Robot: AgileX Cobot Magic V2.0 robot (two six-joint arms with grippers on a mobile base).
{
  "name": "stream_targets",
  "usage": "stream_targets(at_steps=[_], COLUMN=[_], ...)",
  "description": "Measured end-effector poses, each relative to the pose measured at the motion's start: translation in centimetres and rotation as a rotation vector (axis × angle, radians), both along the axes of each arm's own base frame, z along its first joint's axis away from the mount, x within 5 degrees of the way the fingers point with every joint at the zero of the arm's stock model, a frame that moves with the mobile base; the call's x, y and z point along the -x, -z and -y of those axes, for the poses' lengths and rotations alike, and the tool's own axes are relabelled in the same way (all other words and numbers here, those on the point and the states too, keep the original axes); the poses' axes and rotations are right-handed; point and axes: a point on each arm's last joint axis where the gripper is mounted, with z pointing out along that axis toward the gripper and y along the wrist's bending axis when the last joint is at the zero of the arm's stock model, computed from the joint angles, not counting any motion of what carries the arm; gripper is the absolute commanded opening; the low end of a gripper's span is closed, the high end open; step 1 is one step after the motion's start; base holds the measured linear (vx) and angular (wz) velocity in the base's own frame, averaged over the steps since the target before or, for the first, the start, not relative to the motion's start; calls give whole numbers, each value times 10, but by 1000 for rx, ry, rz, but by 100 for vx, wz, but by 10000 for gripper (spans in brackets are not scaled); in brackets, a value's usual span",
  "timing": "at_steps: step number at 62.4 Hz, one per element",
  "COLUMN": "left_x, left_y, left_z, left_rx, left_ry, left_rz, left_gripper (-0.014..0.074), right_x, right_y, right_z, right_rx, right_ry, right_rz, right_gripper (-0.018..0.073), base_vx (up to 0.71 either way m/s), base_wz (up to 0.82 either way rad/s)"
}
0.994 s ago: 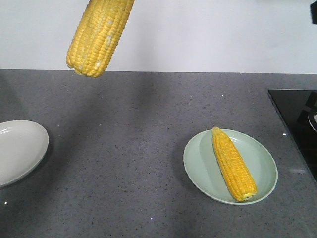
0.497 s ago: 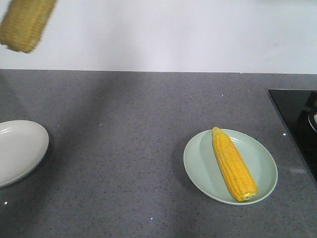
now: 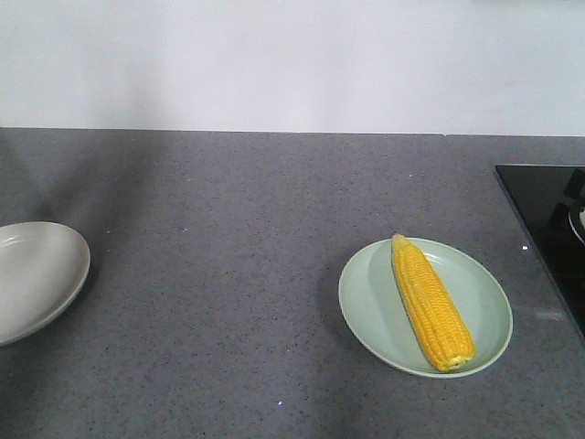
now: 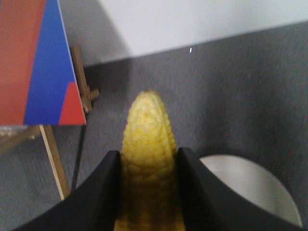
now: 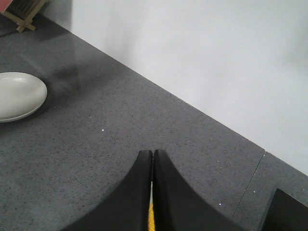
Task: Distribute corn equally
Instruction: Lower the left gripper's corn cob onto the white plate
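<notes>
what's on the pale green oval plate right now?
One yellow corn cob lies diagonally on the pale green oval plate, pointed tip toward the wall. The plate surface under the cob is covered, so anything beneath it cannot be seen. Nothing else shows on the plate.

Left gripper (image 4: 148,168) squeezing a corn (image 4: 147,159) between its two black fingers (image 4: 98,192), up in the air. Right gripper (image 5: 152,192) hanging over the counter with both fingers pressed flat together, holding nothing.
</notes>
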Motion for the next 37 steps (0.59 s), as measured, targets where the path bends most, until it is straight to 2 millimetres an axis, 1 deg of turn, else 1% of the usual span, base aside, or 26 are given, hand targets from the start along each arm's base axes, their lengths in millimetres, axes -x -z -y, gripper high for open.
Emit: stream_targets(at_steps=[3, 10, 18, 26, 37], left_x=[-5, -14, -24, -34, -47], left_y=[21, 62, 101, 125, 146], left_z=[-4, -10, -11, -7, -2], left_rx=[-14, -36, -44, -24, -3], left_ry=[-17, -28, -10, 14, 23], left_rz=[-73, -194, -263, -277, -315], left_gripper=[-7, -7, -7, -7, -7], right_x=[0, 0, 0, 0, 0], right_y=[0, 0, 1, 1, 1], right_z=[0, 0, 0, 0, 0], right_rx=[1, 2, 2, 3, 3], right_ry=[-1, -2, -3, -3, -4], right_rz=[-2, -4, -6, -7, -8], right_gripper=[-8, -8, -8, -8, -8], base_vx=[0, 0, 0, 0, 0], base_wz=[0, 0, 0, 0, 0])
